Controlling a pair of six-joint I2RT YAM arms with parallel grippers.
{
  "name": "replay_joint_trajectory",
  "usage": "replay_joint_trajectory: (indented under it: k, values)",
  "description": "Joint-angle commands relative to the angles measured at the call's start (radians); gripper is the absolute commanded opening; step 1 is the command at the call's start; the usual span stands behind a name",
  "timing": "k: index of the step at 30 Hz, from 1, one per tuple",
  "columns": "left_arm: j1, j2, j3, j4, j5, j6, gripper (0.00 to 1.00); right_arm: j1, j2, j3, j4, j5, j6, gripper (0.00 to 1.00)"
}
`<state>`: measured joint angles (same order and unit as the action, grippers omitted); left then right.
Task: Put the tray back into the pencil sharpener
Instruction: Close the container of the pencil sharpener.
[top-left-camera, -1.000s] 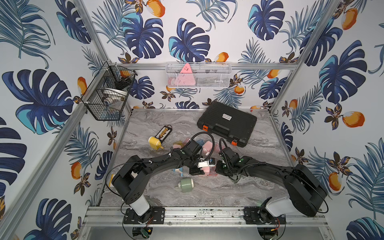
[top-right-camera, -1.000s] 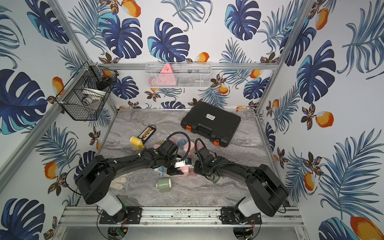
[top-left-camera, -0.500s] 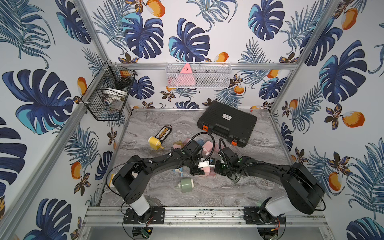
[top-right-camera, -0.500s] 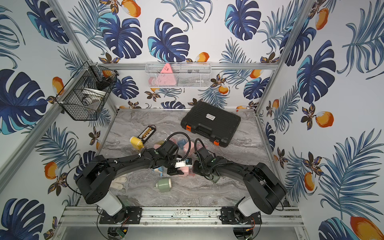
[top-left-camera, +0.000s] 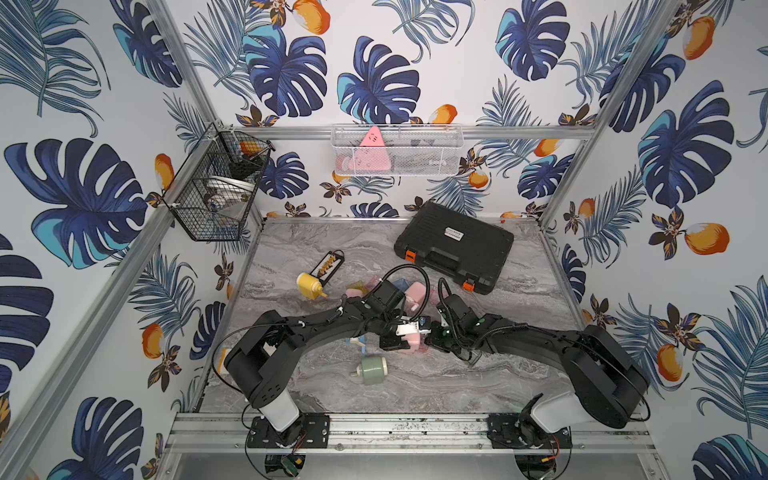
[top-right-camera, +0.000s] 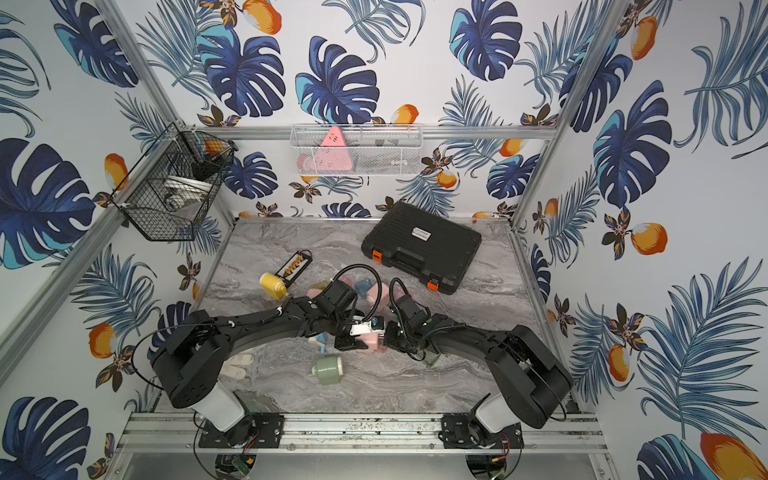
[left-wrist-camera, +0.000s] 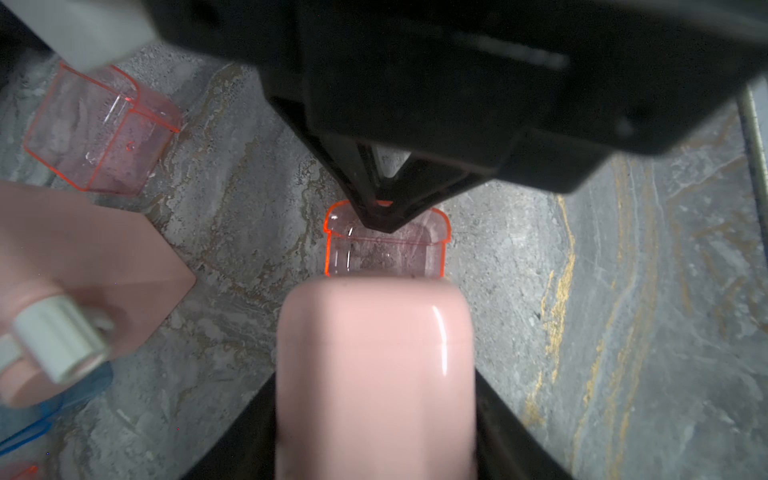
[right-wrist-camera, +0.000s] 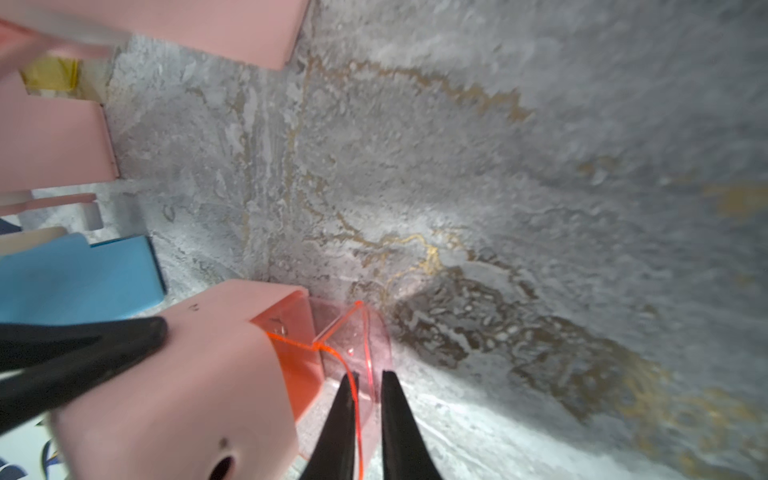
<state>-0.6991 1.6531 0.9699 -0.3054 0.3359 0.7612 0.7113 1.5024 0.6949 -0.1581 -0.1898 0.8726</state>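
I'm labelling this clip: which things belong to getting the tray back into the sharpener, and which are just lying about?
In the job: pink pencil sharpener, held in the left gripper; clear pink tray, pinched by the right gripper.
Lying about: black case, green cup, yellow bottle, blue sharpener, second pink tray.

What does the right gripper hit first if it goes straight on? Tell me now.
The right gripper is shut on the tray. Pushed straight on, it probably meets the sharpener held by the left gripper, though depth is unclear.
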Motion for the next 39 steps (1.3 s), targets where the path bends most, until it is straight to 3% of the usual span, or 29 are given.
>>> replay_joint_trajectory:
  k: [1,12,21,39]
  values:
    - [-0.002,0.005,-0.013,-0.047,-0.043,0.024,0.61,-0.005,0.001,-0.004,0.09,-0.052,0.032,0.15]
    - [-0.002,0.004,-0.022,-0.042,-0.044,0.023,0.61,-0.113,-0.127,-0.104,0.033,-0.014,0.03,0.26]
    - [-0.005,-0.001,-0.026,-0.04,-0.047,0.021,0.6,-0.111,-0.029,-0.063,0.1,-0.101,0.019,0.07]
    - [-0.007,-0.006,-0.029,-0.043,-0.051,0.024,0.6,-0.094,0.082,-0.046,0.251,-0.263,0.044,0.04]
